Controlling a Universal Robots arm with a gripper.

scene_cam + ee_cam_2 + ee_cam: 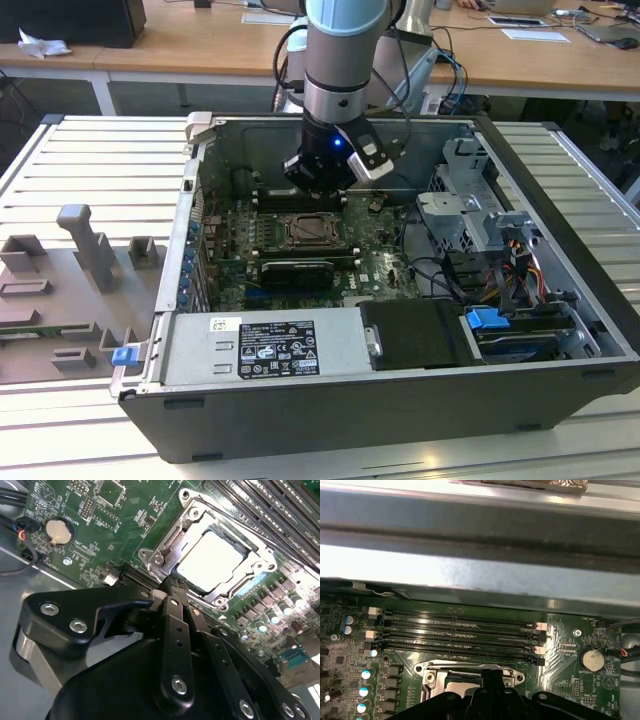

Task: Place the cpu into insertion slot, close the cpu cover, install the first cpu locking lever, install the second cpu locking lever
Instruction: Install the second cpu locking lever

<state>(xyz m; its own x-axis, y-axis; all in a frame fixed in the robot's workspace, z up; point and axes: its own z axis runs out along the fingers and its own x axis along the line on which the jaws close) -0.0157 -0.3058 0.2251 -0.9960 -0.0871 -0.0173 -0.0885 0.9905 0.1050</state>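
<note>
In the second wrist view the black gripper [172,587] comes first, its two slim fingers [176,630] pressed together with nothing between them. Their tips end at the near edge of the small square insertion slot [252,577], dark inside with a silvery metal rim, though contact cannot be made out. The cpu [212,560], a flat square chip with a pale silver-grey face, lies seated in that slot. The cpu cover [182,530], a thin silvery metal frame with a large square cut-out, lies flat around it, so the chip's face shows through the opening. Whether the locking levers are latched cannot be told.

Just past the socket, on the green motherboard [100,530], run the long narrow black memory slots [260,500], side by side. A round silver coin battery [58,531] sits well apart from the socket on the board (black cables lie near it at the edge).

In the first wrist view the gripper [490,692] hides part of the socket frame [470,669]. Beyond it lie the memory slots [460,632], then the grey steel wall of the case [480,545].

In the exterior view the silver and blue robot arm [340,60] reaches down into the open black computer case [560,200], its gripper [322,188] above the socket [305,230]. A grey fixture plate [70,290] lies at the exterior view's left; wooden desks [220,45] stand farthest back.
</note>
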